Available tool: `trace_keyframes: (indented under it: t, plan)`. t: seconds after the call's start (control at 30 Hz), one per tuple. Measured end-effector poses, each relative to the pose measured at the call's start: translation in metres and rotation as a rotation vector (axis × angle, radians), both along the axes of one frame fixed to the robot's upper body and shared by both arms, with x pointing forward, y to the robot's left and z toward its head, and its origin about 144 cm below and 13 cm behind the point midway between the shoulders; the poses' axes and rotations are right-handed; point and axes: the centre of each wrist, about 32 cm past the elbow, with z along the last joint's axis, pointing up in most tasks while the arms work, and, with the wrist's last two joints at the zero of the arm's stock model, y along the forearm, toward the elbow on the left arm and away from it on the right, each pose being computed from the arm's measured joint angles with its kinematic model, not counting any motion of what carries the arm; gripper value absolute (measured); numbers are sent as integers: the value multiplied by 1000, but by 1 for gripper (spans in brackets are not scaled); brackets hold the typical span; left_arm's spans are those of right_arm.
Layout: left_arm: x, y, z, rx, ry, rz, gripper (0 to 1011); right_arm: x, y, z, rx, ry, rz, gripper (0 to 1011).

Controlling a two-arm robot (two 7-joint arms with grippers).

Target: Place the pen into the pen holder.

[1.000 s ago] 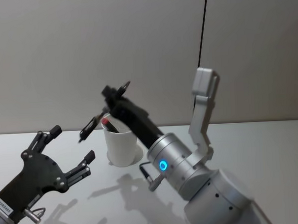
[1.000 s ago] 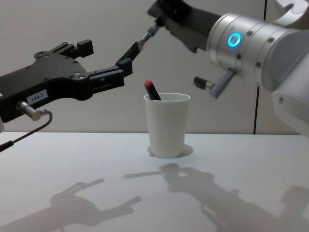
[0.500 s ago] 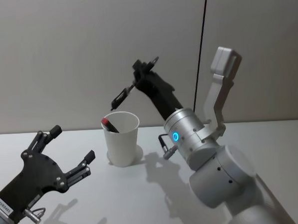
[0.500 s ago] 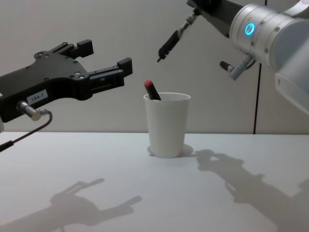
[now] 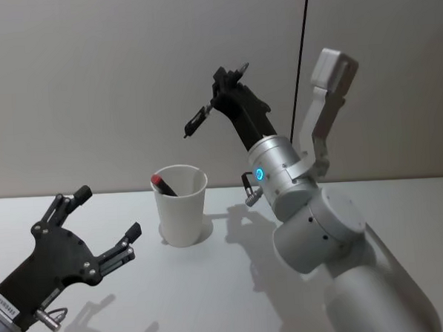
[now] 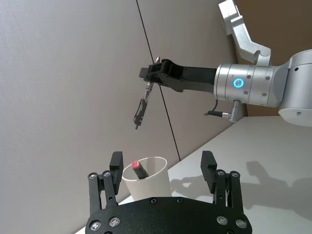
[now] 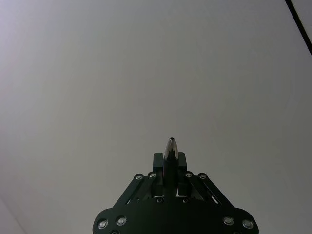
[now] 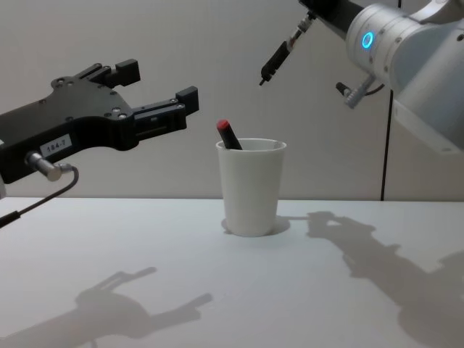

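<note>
The left hand (image 5: 99, 232) hangs nearest the robot, low over the white tabletop (image 8: 145, 290). Its arm reaches forward and slightly up, palm plate tilted, black fingers (image 8: 156, 116) spread wide with nothing between them. In the left wrist view the two finger pairs frame the cup (image 6: 146, 178), which stands ahead of this hand and apart from it.

The cup (image 5: 180, 204) sits upright on the tabletop, just beyond and to the right of the left hand's fingertips. A red-capped marker (image 8: 228, 135) already leans inside it, the cap poking above the rolled rim on the side toward the left hand.

Farther back, the right arm (image 5: 314, 235) rises steeply from the robot's right side, its silver wrist segment with a lit blue ring (image 8: 366, 40) angled up and leftward. The right hand (image 5: 220, 105) is held high, well above the cup and a little to the cup's right, apart from it. Its fingers are pressed together on the top end of the pen (image 5: 197, 121). The dark, slim pen hangs from this hand, slanting down and toward the left hand's side, tip lowest and clear of the cup rim. In the right wrist view the pen's metallic tip (image 7: 171, 145) points straight out from between the fingers; how much of the barrel is gripped is hard to judge.
</note>
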Motion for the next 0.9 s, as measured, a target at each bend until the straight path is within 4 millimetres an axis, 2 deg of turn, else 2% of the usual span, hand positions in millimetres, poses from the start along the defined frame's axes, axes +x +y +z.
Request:
trace_keyframes:
  t: [0.33, 0.9]
  plan:
    - [0, 0, 0, 0, 0, 0, 1000, 7, -2, 3, -31, 26, -1, 151]
    - [0, 0, 0, 0, 0, 0, 1000, 5, -3, 5, -108, 116, 76, 151]
